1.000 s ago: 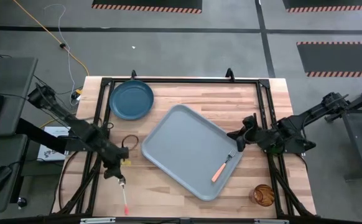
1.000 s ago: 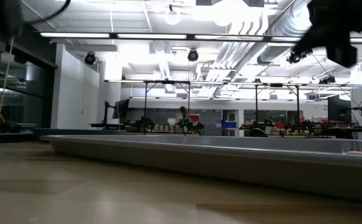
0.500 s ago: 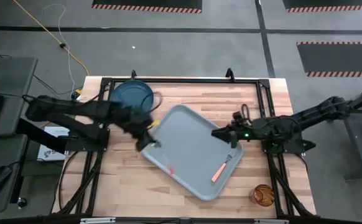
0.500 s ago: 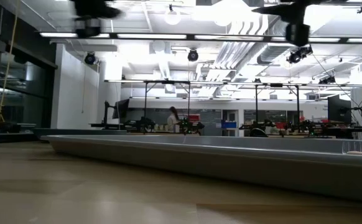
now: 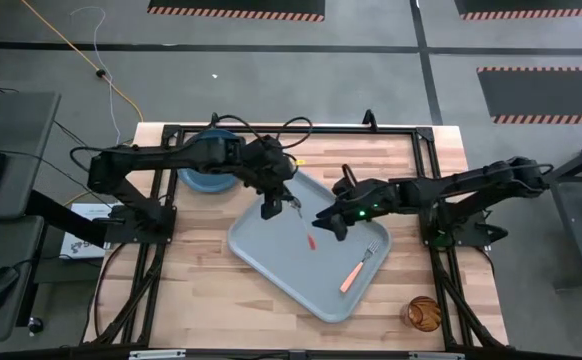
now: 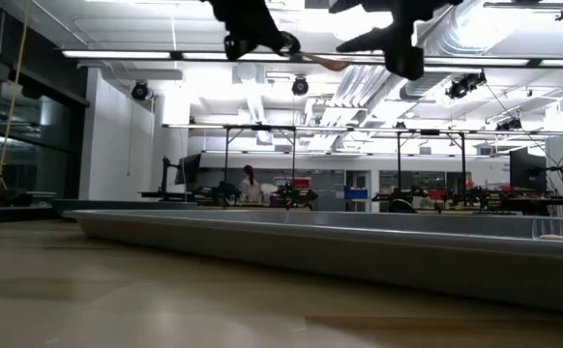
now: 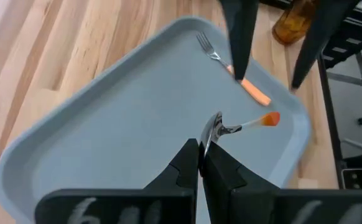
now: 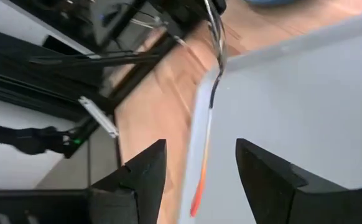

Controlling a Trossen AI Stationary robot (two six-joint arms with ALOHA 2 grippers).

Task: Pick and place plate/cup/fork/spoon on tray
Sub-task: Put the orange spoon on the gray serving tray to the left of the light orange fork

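Observation:
Over the grey-blue tray (image 5: pixel 271 250), my left gripper (image 5: pixel 283 205) is shut on the spoon (image 7: pixel 231 127), which has a silver bowl and a red-orange handle (image 5: pixel 309 238). My right gripper (image 5: pixel 323 222) is open over the tray. In the right wrist view its fingers (image 8: pixel 145 171) stand on either side of the handle (image 8: pixel 201 180) without visibly touching it. The peach-handled fork (image 5: pixel 359 266) lies in the tray's right part. The teal plate (image 5: pixel 199 172) rests on the table at the far left, partly under my left arm. The amber cup (image 5: pixel 423 313) stands at the near right. My left gripper pinches the spoon at its silver bowl end (image 7: pixel 213 132) between its two shut fingers, coming from above and slanting down. The spoon is lifted clear of the tray. Its red handle (image 7: pixel 265 119) sticks out past the fingertips toward my right gripper.
A black frame rail (image 5: pixel 291 128) runs round the wooden table's edges. Bare wood (image 5: pixel 201 290) lies near-left of the tray. In the low view the tray's lip (image 6: pixel 311 246) fills the middle, and a person (image 6: pixel 250 184) shows far off in the room behind.
My left gripper has lifted the spoon off the table's near-left part and carried it up, right and toward the far edge, to above the tray. My right gripper has moved left over the tray toward the spoon and has opened.

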